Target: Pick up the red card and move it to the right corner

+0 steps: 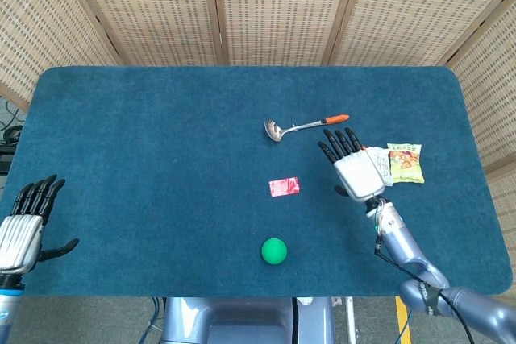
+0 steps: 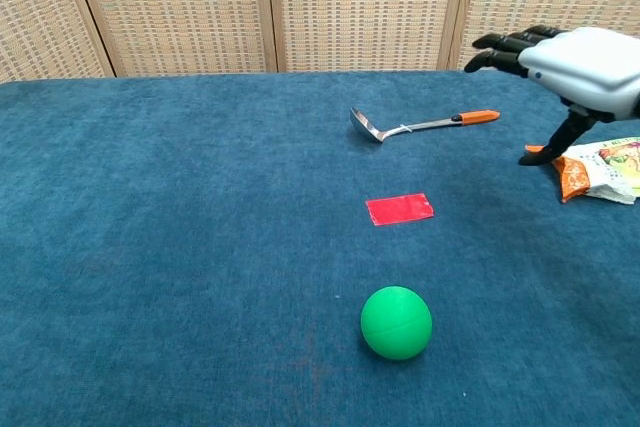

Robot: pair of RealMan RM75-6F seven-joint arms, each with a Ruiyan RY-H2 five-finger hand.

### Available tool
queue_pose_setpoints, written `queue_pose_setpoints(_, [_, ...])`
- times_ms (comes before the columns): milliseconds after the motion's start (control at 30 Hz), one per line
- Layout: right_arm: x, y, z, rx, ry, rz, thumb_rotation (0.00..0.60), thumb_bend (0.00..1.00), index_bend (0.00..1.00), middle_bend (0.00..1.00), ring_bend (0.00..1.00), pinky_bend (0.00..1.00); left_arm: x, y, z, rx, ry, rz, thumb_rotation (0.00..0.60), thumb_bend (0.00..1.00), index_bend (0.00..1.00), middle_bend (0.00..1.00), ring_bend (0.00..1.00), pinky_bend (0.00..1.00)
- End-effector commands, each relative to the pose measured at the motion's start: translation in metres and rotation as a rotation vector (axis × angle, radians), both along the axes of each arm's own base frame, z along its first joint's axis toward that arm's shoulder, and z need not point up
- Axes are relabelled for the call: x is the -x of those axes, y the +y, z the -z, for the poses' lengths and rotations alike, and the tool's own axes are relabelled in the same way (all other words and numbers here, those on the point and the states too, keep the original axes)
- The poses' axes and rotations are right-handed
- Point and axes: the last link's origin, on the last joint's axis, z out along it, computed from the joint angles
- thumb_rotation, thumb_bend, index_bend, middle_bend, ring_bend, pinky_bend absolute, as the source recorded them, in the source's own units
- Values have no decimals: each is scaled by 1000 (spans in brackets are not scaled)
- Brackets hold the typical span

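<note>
The red card (image 1: 284,187) (image 2: 399,209) lies flat on the blue table, near its middle. My right hand (image 1: 353,166) (image 2: 572,60) hovers above the table to the right of the card, fingers spread and holding nothing. It sits between the card and the snack bags. My left hand (image 1: 22,223) hovers at the table's near left edge, fingers apart and empty; the chest view does not show it.
A green ball (image 1: 274,250) (image 2: 396,322) sits in front of the card. A ladle with an orange handle (image 1: 304,126) (image 2: 420,125) lies behind it. Snack bags (image 1: 401,163) (image 2: 600,168) lie at the right, partly hidden by my right hand.
</note>
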Motion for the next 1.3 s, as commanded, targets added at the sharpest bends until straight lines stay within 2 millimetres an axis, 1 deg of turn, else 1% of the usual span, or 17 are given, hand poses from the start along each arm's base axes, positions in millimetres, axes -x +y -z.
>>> queue_pose_setpoints(33, [-3,-3,11,-25,-4,-9,600,156,105,0,0,0,1,1,3,8,6,-4,600,51,0,0,0,0])
queue_pose_setpoints(333, [-10,-9,36,-67,-9,-5,600,156,104,0,0,0,2,3,4,8,8,-8,600,52,0,0,0,0])
queue_pose_setpoints(767, [-18,-19,61,-101,-5,15,600,156,104,0,0,0,6,5,3,8,4,-20,600,51,0,0,0,0])
queue_pose_setpoints(1300, [-19,-27,89,-141,2,40,600,158,104,0,0,0,11,8,6,18,6,-43,600,51,0,0,0,0])
